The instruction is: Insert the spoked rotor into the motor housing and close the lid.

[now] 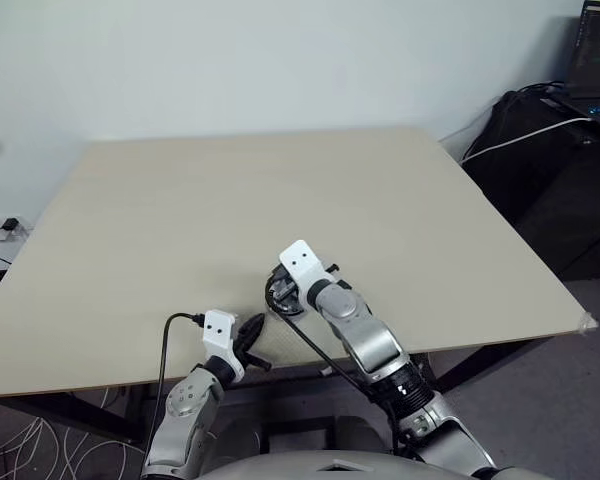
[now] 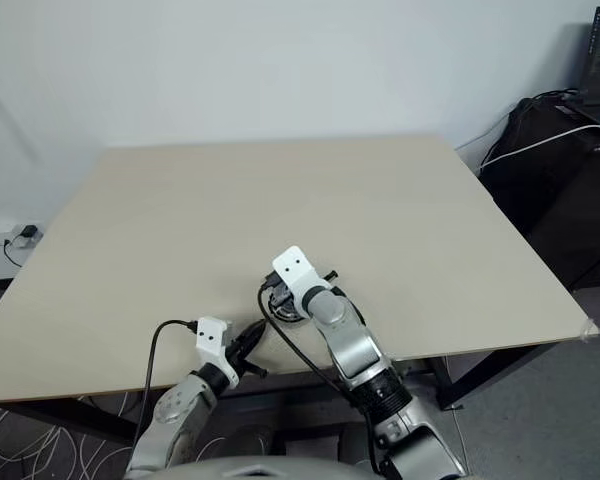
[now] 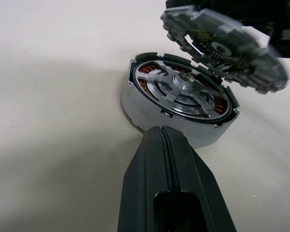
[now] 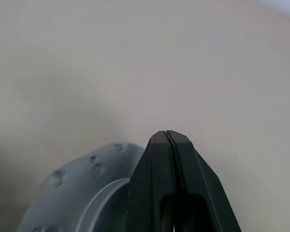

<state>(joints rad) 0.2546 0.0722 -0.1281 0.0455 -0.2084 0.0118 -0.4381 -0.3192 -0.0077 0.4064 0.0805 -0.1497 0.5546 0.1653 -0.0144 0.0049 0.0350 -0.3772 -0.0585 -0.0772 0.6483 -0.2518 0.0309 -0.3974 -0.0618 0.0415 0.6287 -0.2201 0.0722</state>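
The right gripper (image 4: 167,137) has its two black fingers pressed together with no gap, and the pale silver-grey round lid (image 3: 227,48) with its scalloped edge hangs tilted at those fingers in the left wrist view, seemingly pinched by its rim, though the contact itself is hidden; the left gripper (image 3: 163,133) is likewise closed on nothing, its tips resting just beside the near wall of the motor housing (image 3: 145,108), a small round silver-walled part with copper-orange windings showing inside its rim; the spoked rotor (image 3: 186,92), a flat wheel with a silver spoked face and central hub, already sits down inside that housing, so the insertion looks done and the closing step is in hand; the lid hovers over the far edge of the housing, apart from it and canted; the whole group sits near the front edge of the pale wooden table (image 1: 230,200); the next move, as I judge it, calls for levelling the lid, centring it over the hub and lowering it squarely, with the left gripper steadying the housing against sliding.
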